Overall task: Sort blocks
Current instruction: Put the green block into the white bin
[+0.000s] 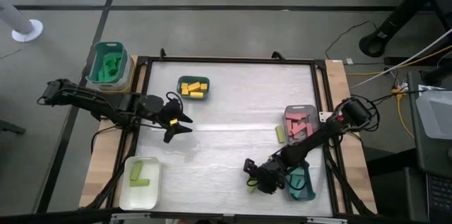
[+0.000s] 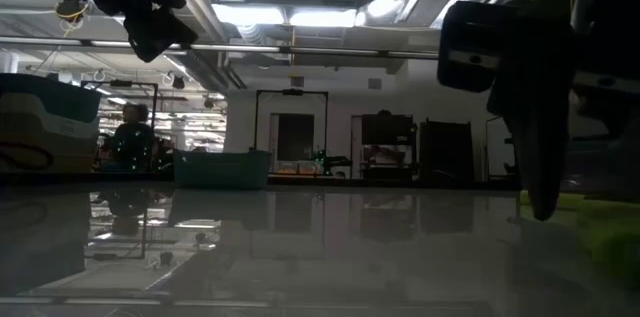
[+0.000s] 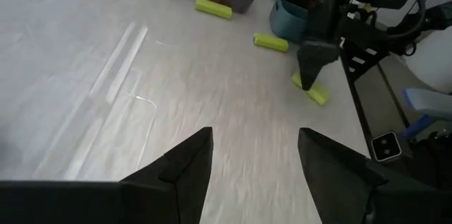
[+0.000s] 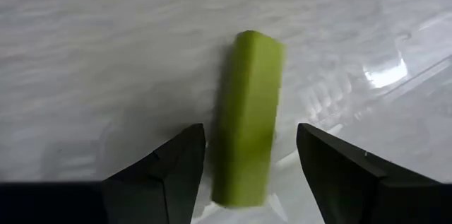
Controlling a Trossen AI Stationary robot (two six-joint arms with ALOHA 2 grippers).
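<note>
A lime green block lies flat on the table near the front right. My right gripper is open over it, pointing steeply down, with one finger on each long side of the block and a narrow gap between each finger and the block. From above, this gripper stands just left of a teal tray. Two more lime green blocks lie loose on the table. My left gripper hangs open above the table's left middle, holding nothing.
A grey tray with pink blocks stands at the right edge. A teal tray holds yellow-orange blocks at the far left. A white tray with lime green blocks stands at the near left. A green tub sits off the table's far left corner.
</note>
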